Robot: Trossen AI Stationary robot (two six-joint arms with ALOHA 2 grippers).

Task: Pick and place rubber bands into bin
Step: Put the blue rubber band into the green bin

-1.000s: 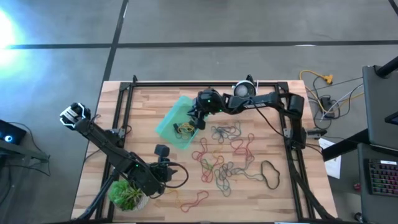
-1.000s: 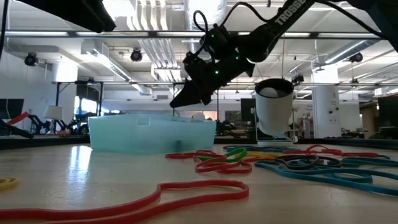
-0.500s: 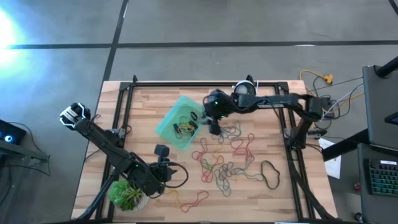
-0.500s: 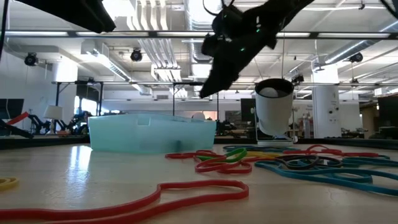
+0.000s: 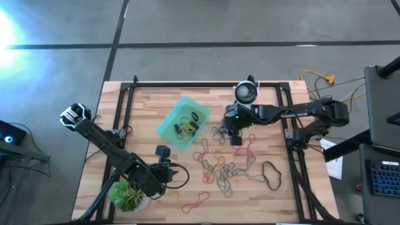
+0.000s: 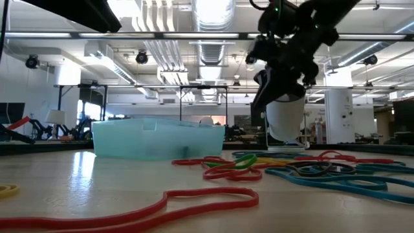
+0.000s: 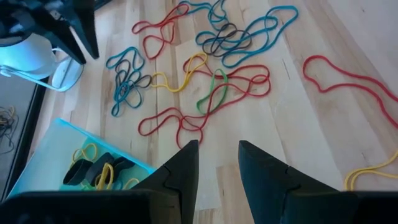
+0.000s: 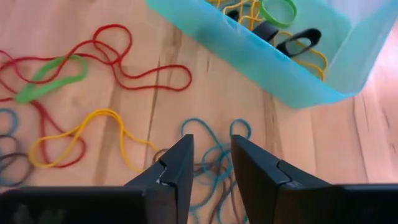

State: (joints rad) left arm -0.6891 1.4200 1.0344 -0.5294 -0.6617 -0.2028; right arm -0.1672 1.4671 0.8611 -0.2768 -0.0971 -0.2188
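The teal bin (image 5: 184, 122) stands on the table's far-left part and holds yellow, green and black rubber bands (image 8: 283, 28). It also shows in the low view (image 6: 158, 139) and in the left wrist view (image 7: 81, 168). Several loose rubber bands (image 5: 225, 159) in red, blue, yellow, green and grey lie spread over the table's middle. A big black loop (image 5: 270, 174) lies at the right. My right gripper (image 5: 235, 139) hangs open and empty above the blue bands (image 8: 211, 140), right of the bin. My left gripper (image 7: 216, 149) waits open near the table's near-left corner (image 5: 162, 152).
A white-and-black round device (image 5: 245, 92) stands at the far edge behind the bands. A potted green plant (image 5: 128, 197) sits at the near-left corner beside the left arm. Black frame rails (image 5: 125, 119) border the table. A red band (image 5: 200, 200) and a yellow band (image 5: 172, 201) lie near the near edge.
My right gripper has left the bin's right rim and swung toward the table's right. It now hangs over the far part of the loose bands. The left arm has kept still.
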